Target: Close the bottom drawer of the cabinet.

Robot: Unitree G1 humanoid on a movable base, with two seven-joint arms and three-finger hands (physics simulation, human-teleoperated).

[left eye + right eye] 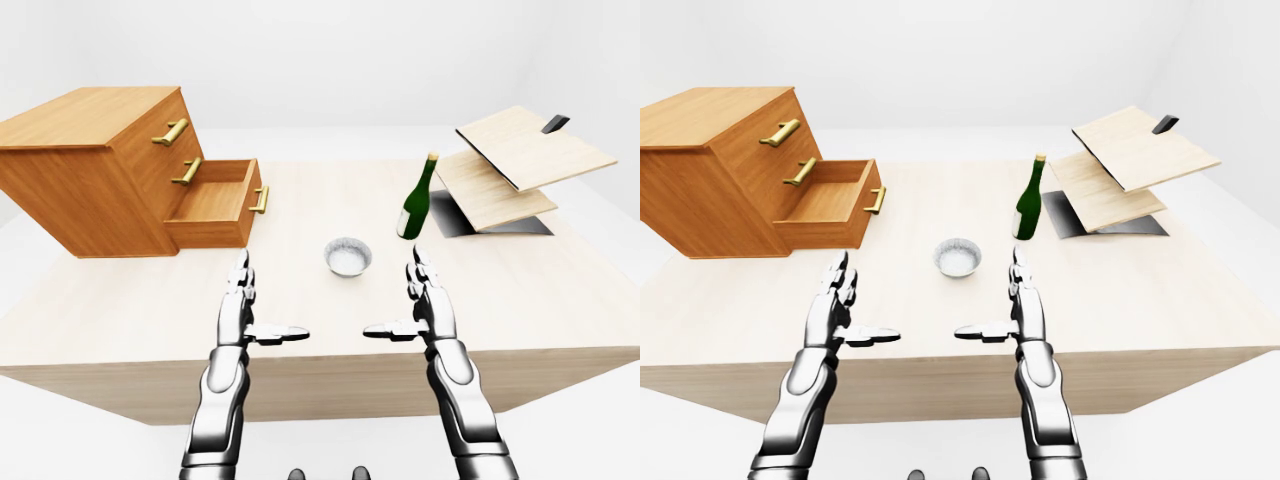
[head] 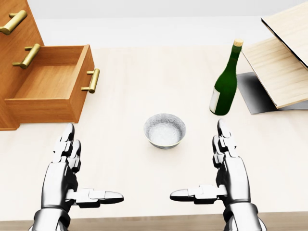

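Sliding should be easy: push the hard wooden bottom drawer (image 2: 53, 91) by its flat face near the gold handle (image 2: 92, 80); both the left hand (image 2: 72, 180) and the right hand (image 2: 222, 179) are open and empty.

Bright, even, diffuse light throughout; everything renders sharp, with no blur or glare. The pale wooden tabletop (image 2: 144, 86) carries a flat dark-grey plate beneath the tilted light-wood boards (image 1: 520, 160).
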